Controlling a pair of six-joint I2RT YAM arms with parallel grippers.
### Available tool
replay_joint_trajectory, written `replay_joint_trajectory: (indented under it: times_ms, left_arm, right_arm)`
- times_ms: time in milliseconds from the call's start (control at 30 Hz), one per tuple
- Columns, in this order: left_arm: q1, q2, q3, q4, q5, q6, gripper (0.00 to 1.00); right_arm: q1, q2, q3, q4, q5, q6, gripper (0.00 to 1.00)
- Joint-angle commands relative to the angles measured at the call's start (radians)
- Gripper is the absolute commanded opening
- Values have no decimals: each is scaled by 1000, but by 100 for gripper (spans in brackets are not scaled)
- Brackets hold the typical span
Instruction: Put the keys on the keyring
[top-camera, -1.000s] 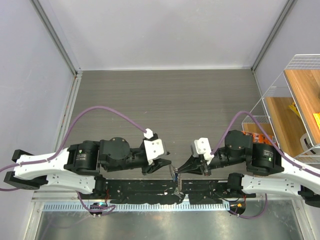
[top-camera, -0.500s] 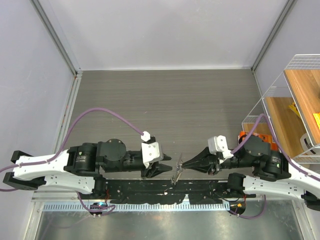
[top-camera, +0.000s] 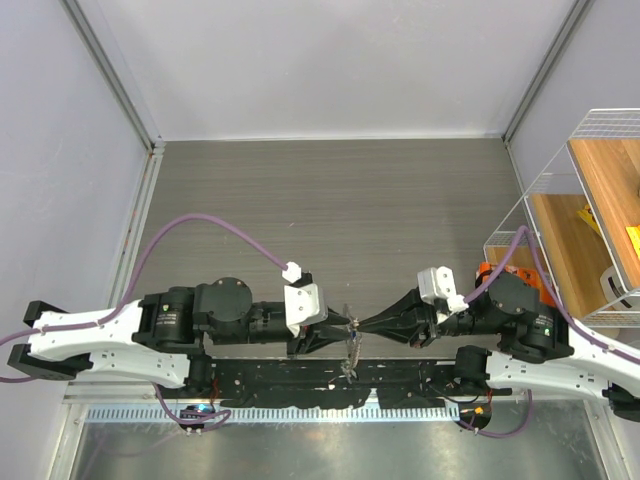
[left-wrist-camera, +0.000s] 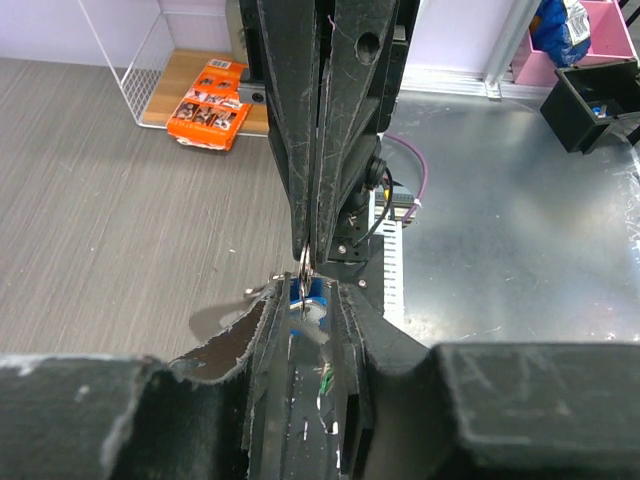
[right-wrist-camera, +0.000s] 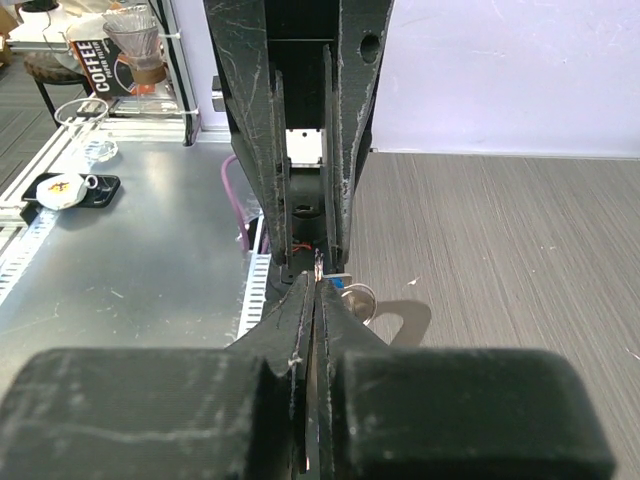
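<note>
Left gripper (top-camera: 343, 322) and right gripper (top-camera: 362, 324), overhead: tips now nearly meet nose to nose; half a second ago a clear gap lay between them, and the left arm has stretched further toward the right one. Keyring (top-camera: 351, 340) hangs at the meeting point, just below both tips, over the black base plate; it has drifted slightly toward the left gripper. Keys (top-camera: 347, 366) dangle beneath it, too small to sort here. Grey table (top-camera: 330, 200) lies beyond both tips; wire rack (top-camera: 560, 170) is far out past the right arm. Left wrist view: left gripper (left-wrist-camera: 305, 310) has its fingers (left-wrist-camera: 255, 340) apart, straddling the ring. Right gripper (left-wrist-camera: 308, 255) comes in from the opposite side, its fingers pressed together on the keyring (left-wrist-camera: 303, 270). Blue key (left-wrist-camera: 312, 297) hangs just under that pinch, between the left fingers, and a green one (left-wrist-camera: 326, 378) sits lower. Orange packet (left-wrist-camera: 208, 102) lies well off on the rack's wooden shelf, beyond the right arm. Right wrist view: right gripper (right-wrist-camera: 316, 290) is pinched tight on thin wire; left gripper (right-wrist-camera: 310, 268) faces it, gap showing between its fingers. Blue key (right-wrist-camera: 338, 287) is just beside the tips; the right fingers hide most of the ring.
</note>
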Motion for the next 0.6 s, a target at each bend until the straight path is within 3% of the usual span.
replay_joint_trajectory:
  times_ms: [0,167,367,567]
  left_arm:
    - [3,6,6,61,6,0,24]
    - [3,15,17,46,6,2,14]
    - [3,5,8,47,-4,6,23]
    - [3,-3,0,52,-6,6,22]
  right_arm:
    - [4,-21,2,124,9,20,5]
    - [4,-31,-4,147,6,20,5]
    - [4,-37,-5,152,6,21,5]
    - [4,-37,-7,162,3,21,6]
